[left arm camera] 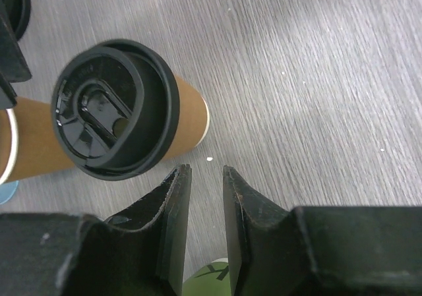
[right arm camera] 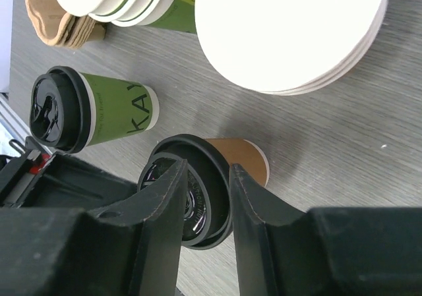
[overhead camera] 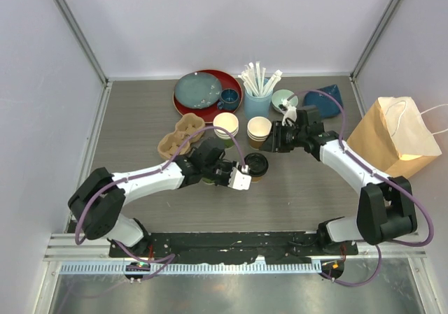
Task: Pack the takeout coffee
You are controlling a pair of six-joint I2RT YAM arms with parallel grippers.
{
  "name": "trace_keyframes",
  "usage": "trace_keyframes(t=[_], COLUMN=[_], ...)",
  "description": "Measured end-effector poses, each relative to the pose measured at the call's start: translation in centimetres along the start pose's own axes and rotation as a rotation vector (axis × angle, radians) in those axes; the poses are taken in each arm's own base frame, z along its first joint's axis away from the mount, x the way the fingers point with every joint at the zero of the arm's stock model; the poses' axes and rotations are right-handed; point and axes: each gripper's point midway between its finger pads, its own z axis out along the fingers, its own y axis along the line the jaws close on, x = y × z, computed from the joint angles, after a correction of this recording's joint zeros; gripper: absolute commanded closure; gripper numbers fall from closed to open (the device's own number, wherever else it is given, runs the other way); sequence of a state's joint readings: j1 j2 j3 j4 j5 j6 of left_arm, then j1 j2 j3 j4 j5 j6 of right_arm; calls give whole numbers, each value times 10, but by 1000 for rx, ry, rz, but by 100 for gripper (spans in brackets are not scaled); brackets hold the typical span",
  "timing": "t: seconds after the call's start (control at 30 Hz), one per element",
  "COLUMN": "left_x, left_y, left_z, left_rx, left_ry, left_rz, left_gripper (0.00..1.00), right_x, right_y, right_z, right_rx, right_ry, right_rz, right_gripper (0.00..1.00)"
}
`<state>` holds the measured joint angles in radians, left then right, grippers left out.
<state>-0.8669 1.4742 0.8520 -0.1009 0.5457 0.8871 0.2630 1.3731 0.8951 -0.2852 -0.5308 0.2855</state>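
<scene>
Top external view: a grey wood-grain counter [overhead camera: 140, 132] holds the brown-sided cup [overhead camera: 255, 164], which stands upright near the middle with a round black lid on top. Every other place here is given from that cup.

The left arm reaches in from the cup's left and the right arm from behind and to its right. Just behind the cup are two stacks of lidless cream-rimmed cups [overhead camera: 260, 129]. Further behind those stand a blue cup of white straws [overhead camera: 257, 103] and a red plate [overhead camera: 203, 108] carrying a grey-blue dish. A brown pulp cup carrier [overhead camera: 178, 136] lies behind and to the cup's left. A tan paper bag [overhead camera: 395, 136] with white cord handles stands well off to its right, and no print on it can be read.

Right wrist view: the right claw [right arm camera: 206, 166] hangs above the brown-sided cup. Its jaws are apart and hold nothing, and the black lid shows through the gap between them. The green-sided cup [right arm camera: 122, 115], also black-lidded, stands near the brown one's left without touching it. Dark capitals "KA" run along its side, and the rest of the word curves out of sight.

Left wrist view: the left claw [left arm camera: 203, 177] sits just beside the brown-sided cup, its jaws a narrow gap apart with nothing between them. A sliver of green shows below its tips. The moulded marks on the lid are too small to read.
</scene>
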Motion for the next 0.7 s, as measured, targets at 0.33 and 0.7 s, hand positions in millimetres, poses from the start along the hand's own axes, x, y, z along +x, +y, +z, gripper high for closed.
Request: trace_keyframes(t=[0.33, 0.7], left_x=[16, 23], left_y=[12, 20], left_z=[3, 13], left_rx=[-43, -67], left_ry=[31, 30], left_rz=[2, 8], left_gripper=[68, 68], right_x=[29, 42], right_y=[-3, 2], right_z=[-6, -13], right_rx=[10, 9], right_ry=[6, -4], right_rz=[37, 72], right_gripper=[67, 74])
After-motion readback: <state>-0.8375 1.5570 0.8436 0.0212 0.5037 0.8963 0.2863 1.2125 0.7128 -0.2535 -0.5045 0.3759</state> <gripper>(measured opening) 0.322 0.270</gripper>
